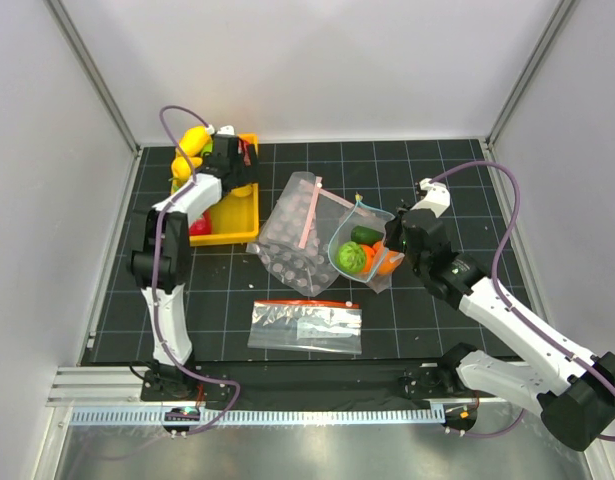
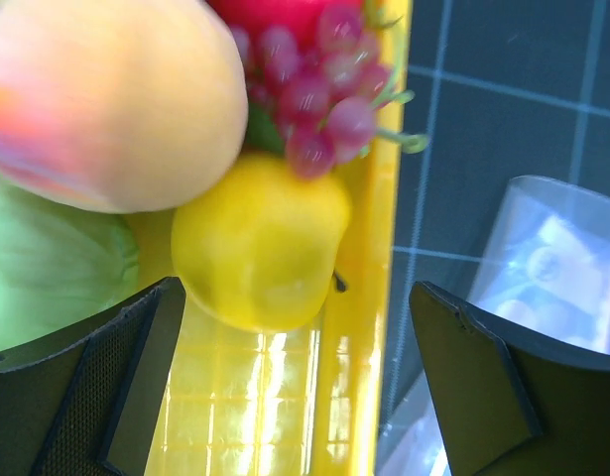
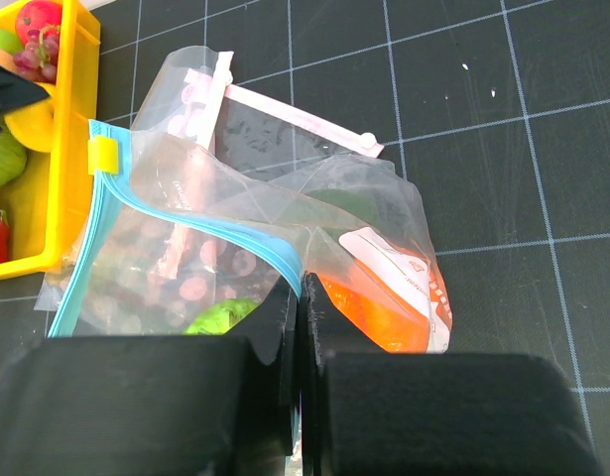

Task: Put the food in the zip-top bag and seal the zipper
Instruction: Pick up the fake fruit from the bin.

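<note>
- Right fingers [image 3: 275, 367] are clamping shut on the teal zipper [image 3: 185, 220] of the zip-top bag [image 3: 285, 188].
- Zip-top bag is lying on the bench [image 1: 437, 170] right of centre, holding green food [image 1: 352, 257] and orange food [image 1: 387, 263], and partly overlapping a dotted bag [image 1: 292, 240].
- Left fingers [image 2: 106, 387] are hanging wide open over a yellow tray [image 2: 369, 297], with a yellow fruit [image 2: 260, 243] showing between them.

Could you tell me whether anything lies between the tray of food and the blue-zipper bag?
Yes: the dotted bag with the pink strip lies between the tray and the blue-zipper bag; food could likely be lifted over it.
</note>
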You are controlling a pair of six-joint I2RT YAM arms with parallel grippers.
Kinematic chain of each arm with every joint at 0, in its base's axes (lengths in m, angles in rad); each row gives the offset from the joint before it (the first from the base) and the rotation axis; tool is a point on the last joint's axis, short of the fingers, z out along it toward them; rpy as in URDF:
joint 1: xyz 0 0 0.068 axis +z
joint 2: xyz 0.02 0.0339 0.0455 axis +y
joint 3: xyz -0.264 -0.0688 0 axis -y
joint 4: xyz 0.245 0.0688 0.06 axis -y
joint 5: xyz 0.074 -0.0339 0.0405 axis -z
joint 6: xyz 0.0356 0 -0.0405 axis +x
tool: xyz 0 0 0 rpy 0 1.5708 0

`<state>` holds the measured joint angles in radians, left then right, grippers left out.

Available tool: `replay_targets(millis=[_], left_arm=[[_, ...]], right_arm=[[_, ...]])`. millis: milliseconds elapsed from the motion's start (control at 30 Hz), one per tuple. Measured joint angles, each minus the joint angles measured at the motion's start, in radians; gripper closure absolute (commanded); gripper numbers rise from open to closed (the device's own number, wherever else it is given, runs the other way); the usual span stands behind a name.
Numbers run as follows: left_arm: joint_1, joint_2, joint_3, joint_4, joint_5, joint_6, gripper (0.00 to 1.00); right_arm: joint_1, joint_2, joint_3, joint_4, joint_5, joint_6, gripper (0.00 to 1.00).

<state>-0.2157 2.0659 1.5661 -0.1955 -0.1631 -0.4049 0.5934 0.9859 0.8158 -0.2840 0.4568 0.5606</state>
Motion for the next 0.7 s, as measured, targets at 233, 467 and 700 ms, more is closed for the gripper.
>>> replay_targets(millis=[233, 467, 700], left_arm=[[-0.002, -0.084, 0.001, 0.001, 0.010, 0.013, 0.00], [-0.002, -0.086, 0.005, -0.022, -0.005, 0.012, 0.05], [-0.002, -0.073, 0.011, -0.034, -0.023, 0.012, 0.05]], right_arm=[[0.000, 0.000, 0.000, 0.000, 0.000, 0.000, 0.99], [0.000, 0.000, 0.000, 0.000, 0.000, 0.000, 0.99], [0.000, 0.000, 0.000, 0.000, 0.000, 0.000, 0.99]])
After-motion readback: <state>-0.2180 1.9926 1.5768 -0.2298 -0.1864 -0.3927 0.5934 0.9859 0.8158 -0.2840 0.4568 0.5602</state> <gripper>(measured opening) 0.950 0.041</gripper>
